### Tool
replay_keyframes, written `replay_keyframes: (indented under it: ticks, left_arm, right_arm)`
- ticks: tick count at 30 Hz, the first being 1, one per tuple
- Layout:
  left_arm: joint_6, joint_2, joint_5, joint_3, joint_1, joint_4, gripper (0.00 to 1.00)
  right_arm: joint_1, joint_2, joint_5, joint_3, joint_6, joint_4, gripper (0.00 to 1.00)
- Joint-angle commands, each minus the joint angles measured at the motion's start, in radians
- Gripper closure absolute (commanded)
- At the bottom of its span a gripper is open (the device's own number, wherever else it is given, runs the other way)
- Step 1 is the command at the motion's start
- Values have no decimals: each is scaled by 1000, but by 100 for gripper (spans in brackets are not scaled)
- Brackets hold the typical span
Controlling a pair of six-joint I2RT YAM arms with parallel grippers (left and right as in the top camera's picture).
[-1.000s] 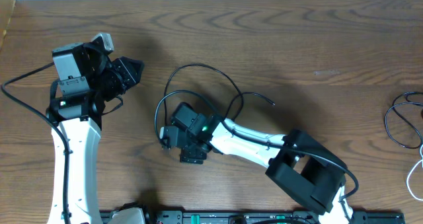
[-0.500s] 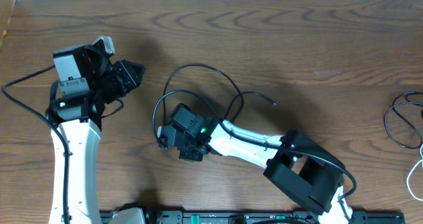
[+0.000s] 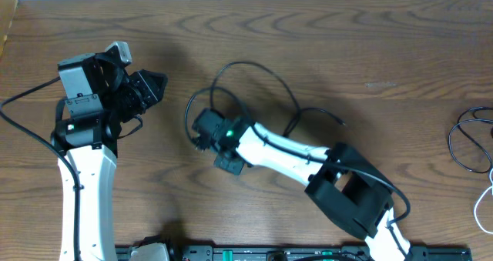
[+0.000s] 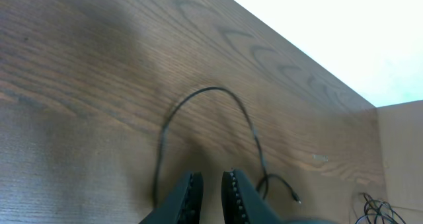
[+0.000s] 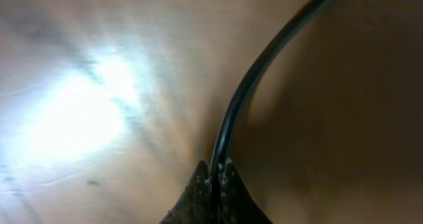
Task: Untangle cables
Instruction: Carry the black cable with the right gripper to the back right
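Dark wood-grain worktop (image 3: 347,38) fills the overhead view, with a pale strip along its far edge. Near the middle lies a black cable (image 3: 254,67), a thin cord arching in a wide loop whose free end trails off to the right. The right end effector (image 3: 197,138) sits low at the left side of that loop; its wrist camera shows the fingertips pressed together around the black cable (image 5: 264,65), which rises from the pinch (image 5: 217,174) and curves away to the upper right. The left end effector (image 3: 158,85) is well apart from the loop, to its left, pointing toward it. In its own camera the left fingers (image 4: 192,191) stand close together with only a narrow slit between them, holding nothing, and the loop (image 4: 211,90) lies on the wood ahead. More black cords (image 3: 462,138) and a white cord (image 3: 485,199) rest at the far right edge, well away from both arms.
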Motion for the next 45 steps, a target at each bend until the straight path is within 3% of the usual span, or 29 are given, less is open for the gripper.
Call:
replay_keyframes:
  ticks: [1,7,14,24,32,37,45]
  left_arm:
    - [23,-14,16,26,3,-3,83]
    - [24,-14,16,26,3,-3,83]
    - [23,-14,17,26,3,-3,83]
    - [23,-14,18,26,3,-15,83]
    - [23,-14,18,26,2,-21,83]
    - [23,-14,61,26,2,-25,83]
    - [23,-14,66,26,2,-62,84]
  right_arm:
    - [-36,5,37,60,39,-36,99]
    - [-111,-1,55,131,49,-135,99]
    - [-227,-26,206,303,131,-271,99]
    - [-458,-46,236,818,219,-526,99]
    - [-613,-46,177,1173,208,-562,99]
    - [-700,-46,127,1217,218,-526,99]
    - [-897,-47,213,1221,185,-502,99]
